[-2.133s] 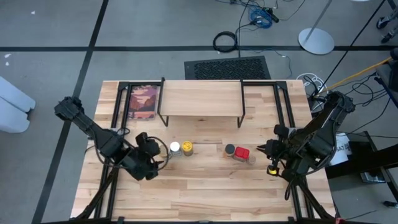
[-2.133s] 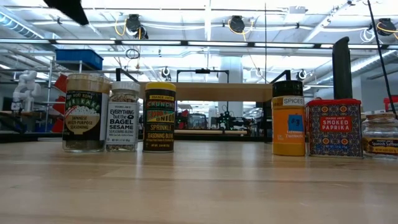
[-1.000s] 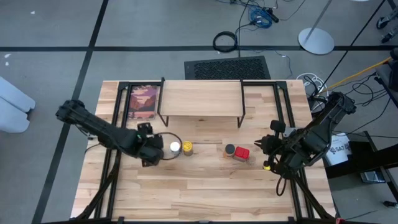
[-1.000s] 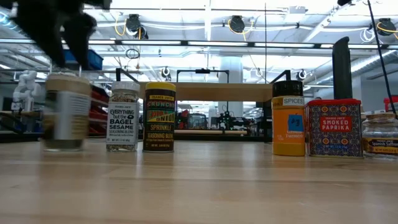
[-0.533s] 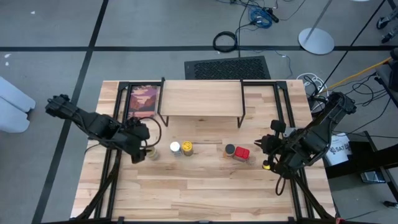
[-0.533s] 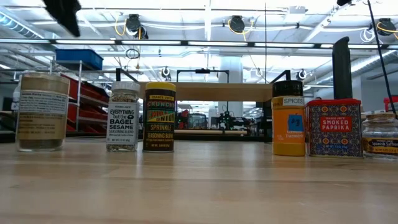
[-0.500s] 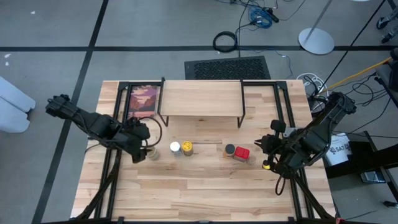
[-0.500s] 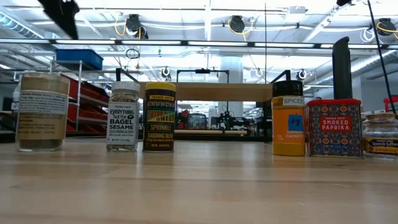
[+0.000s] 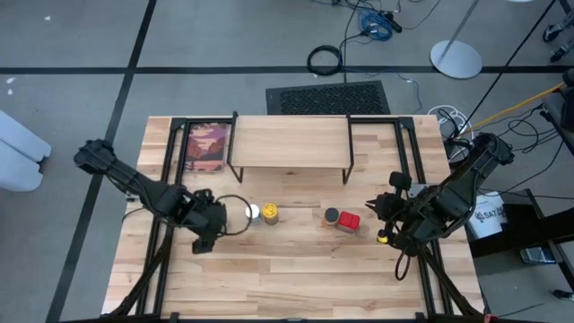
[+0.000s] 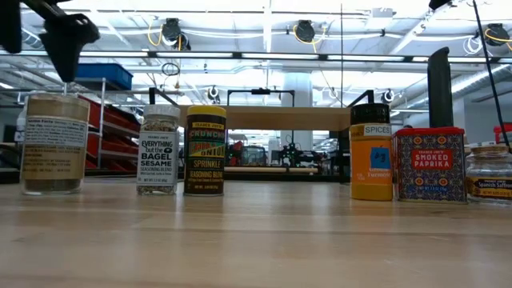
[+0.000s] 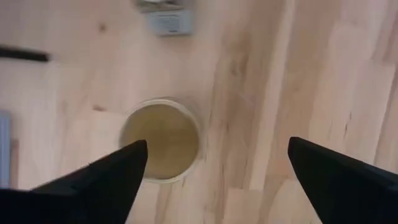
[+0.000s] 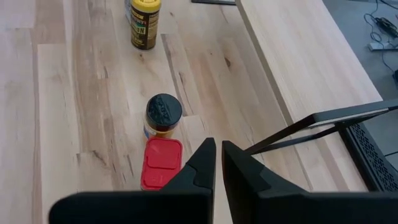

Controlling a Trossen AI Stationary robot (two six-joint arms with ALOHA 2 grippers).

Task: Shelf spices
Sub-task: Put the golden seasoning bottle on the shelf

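The tan jar (image 10: 54, 144) stands upright on the table at the left end of the row. Beside it are the white-lidded jar (image 10: 158, 150) and the yellow-lidded jar (image 10: 206, 152). Farther right stand the dark-lidded orange jar (image 10: 371, 152), the red box (image 10: 430, 164) and a small jar (image 10: 490, 172). My left gripper (image 11: 216, 149) hangs open just above the tan jar's lid (image 11: 160, 142), pointing down and touching nothing. My right gripper (image 12: 217, 163) is shut and hovers right of the red box (image 12: 161, 163). The shelf (image 9: 289, 144) stands behind the row.
A reddish picture in a black frame (image 9: 208, 146) lies flat left of the shelf, near the table's far edge. The shelf's thin black legs (image 9: 348, 166) stand just behind the jars. Bare tabletop (image 9: 296, 269) stretches from the row toward the near edge.
My left gripper slid the tan jar toward the table's left edge, away from the white-lidded jar, and turned it about so another label faces the near side. It let go and rose toward the left, then came back down over the jar. The jar now stands still.
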